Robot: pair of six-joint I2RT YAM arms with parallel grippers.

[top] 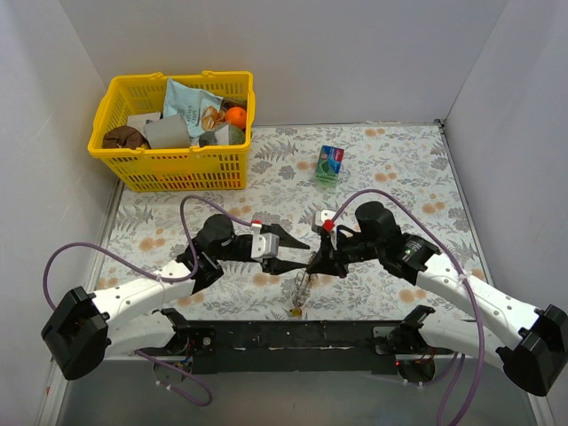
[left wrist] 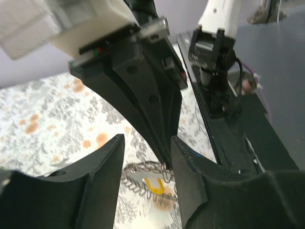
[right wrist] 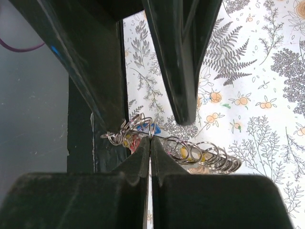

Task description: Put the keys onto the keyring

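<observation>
R gripper [right wrist: 150, 143] pinched tight on the keyring [right wrist: 217, 162], mid-table by the near edge. L gripper [left wrist: 147, 143] jaws apart, straddling it, gripping nothing. Keys [right wrist: 135, 141] w/ blue, red, yellow tags look bunched on the ring already. Can't tell if any are left.

White walls [top: 355, 53] enclose three sides. The surface [top: 399, 169] is pale, printed with ferns and orange blossoms; a black rail [top: 293, 335] edges it, perhaps grey floor [top: 293, 399] beyond.

Bright even light; soft shadows; left claw [left wrist: 147, 157] dark, slightly blurred.
</observation>
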